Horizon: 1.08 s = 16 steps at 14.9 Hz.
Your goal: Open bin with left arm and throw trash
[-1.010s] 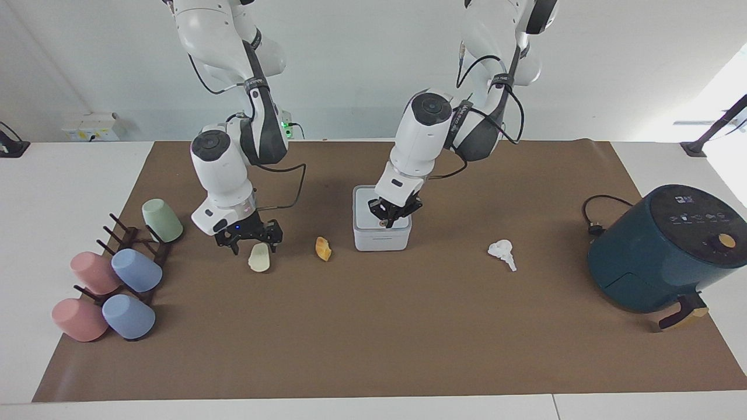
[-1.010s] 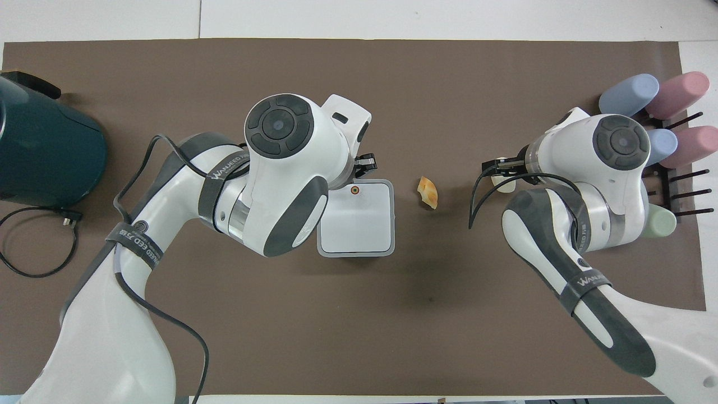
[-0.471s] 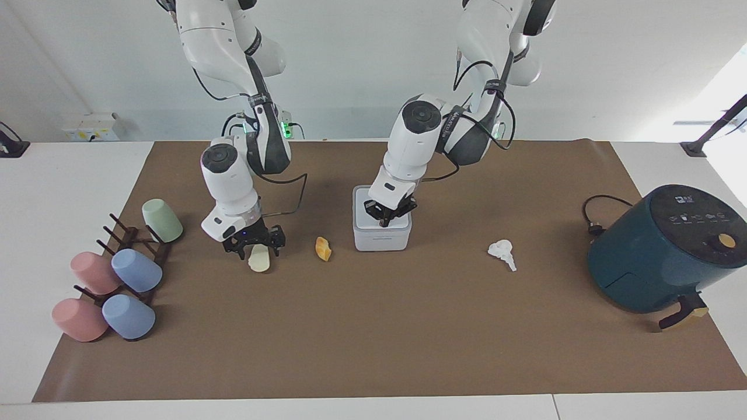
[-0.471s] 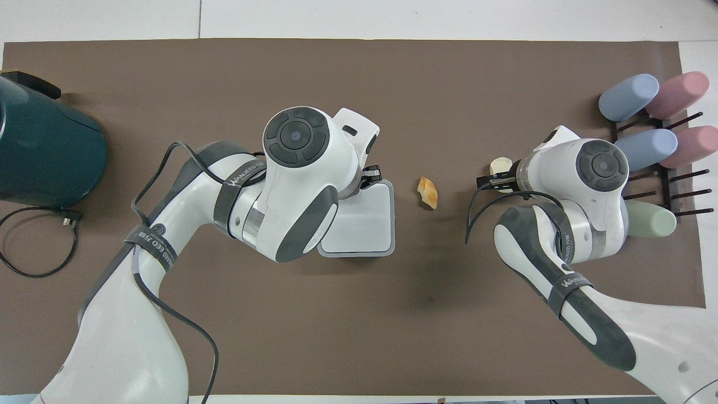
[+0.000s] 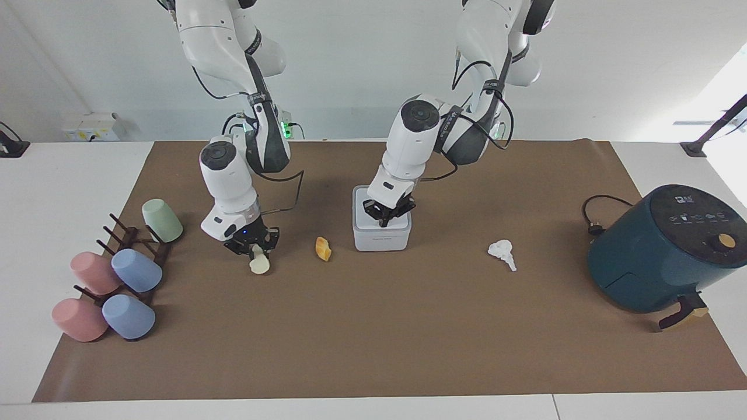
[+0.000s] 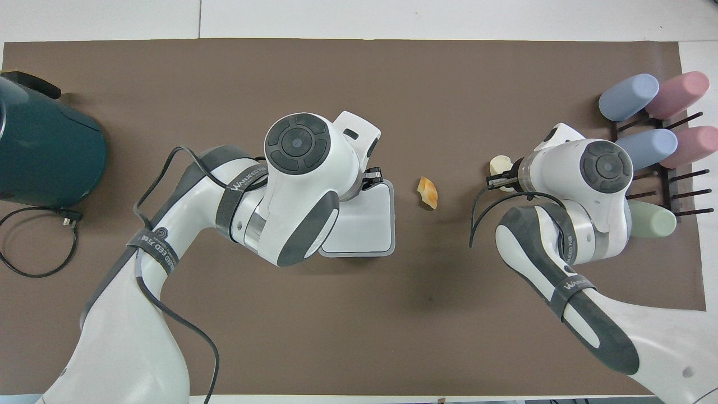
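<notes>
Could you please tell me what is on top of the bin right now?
The left gripper rests on the bin's closed lid. The lid button is covered by it, and the inside cannot be seen.

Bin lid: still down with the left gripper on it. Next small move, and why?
Probably press the left gripper down on the button end of the bin lid: the lid lies flat and closed, while the right gripper is already on the cream scrap and needs an open bin.

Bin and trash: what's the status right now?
Left gripper down on the bin lid, lid flat. Right gripper closing on the cream piece. Orange peel and tissue lie loose on the mat. Nothing blocking the bin.
</notes>
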Motion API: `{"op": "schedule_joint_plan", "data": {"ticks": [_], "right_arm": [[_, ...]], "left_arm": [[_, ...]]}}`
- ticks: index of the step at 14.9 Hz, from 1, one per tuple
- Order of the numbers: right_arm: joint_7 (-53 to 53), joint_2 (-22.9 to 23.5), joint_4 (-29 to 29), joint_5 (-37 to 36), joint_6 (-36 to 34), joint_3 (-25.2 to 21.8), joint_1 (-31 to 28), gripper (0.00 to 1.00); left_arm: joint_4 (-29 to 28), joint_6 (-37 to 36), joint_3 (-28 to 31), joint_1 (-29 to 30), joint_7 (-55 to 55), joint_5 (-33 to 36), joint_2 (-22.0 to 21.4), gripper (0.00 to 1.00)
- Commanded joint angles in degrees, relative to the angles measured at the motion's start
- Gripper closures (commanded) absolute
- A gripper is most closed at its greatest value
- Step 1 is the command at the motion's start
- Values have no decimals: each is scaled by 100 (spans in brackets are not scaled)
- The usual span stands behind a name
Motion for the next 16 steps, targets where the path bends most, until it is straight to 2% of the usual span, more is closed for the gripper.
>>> {"op": "schedule_joint_plan", "data": {"ticks": [1,3,6,9,12,13,14,15,16], "right_arm": [[164,-157,-63,77,32,20,66,100],[172,-253,-45,77,6,20,75,100],[391,-481,77,77,-221,20,127,100],[891,-684,612,77,-1125,29,268,100],[1444,-728,1210,77,-1951,327,268,100],[1812,-737,1334,77,-2137,493,268,100],[2216,-737,1370,77,-2208,686,268,100],[2577,-737,1370,77,-2157,836,268,100],[2963,-728,1370,86,-2095,986,268,100]], "left_arm": [[-418,269,76,-196,1,-74,46,100],[-364,164,68,-143,36,-74,-50,100],[-111,-580,111,128,133,-92,-471,100],[-92,-1170,111,602,675,-127,-963,100],[-144,-1567,129,1269,1729,-127,-1132,100],[-223,-1542,129,1559,2116,-127,-1158,78],[-398,-1481,129,1849,2433,-127,-1202,39],[-565,-1315,129,2087,2697,-127,-1246,21],[-784,-1113,138,2202,2909,-127,-1255,17]]}}
